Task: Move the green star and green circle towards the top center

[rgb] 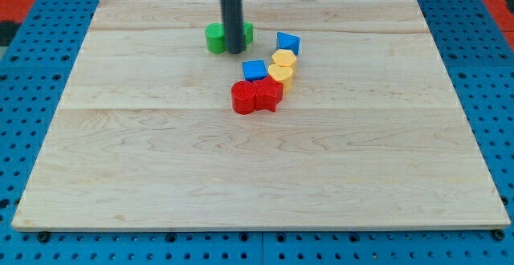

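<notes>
The green circle (pixel 214 38) stands near the view's top centre, just left of my rod. The green star (pixel 246 32) shows only as a sliver at the rod's right side, mostly hidden behind it. My tip (pixel 234 51) rests on the board between the two green blocks, at their lower edge, touching or nearly touching both. The other blocks lie below and to the right of it.
A blue block (pixel 287 42) sits to the right. Below it are two yellow blocks (pixel 281 66), a blue cube (pixel 254 70) and two red blocks (pixel 255 96) in a cluster. The wooden board (pixel 120 161) lies on a blue pegboard.
</notes>
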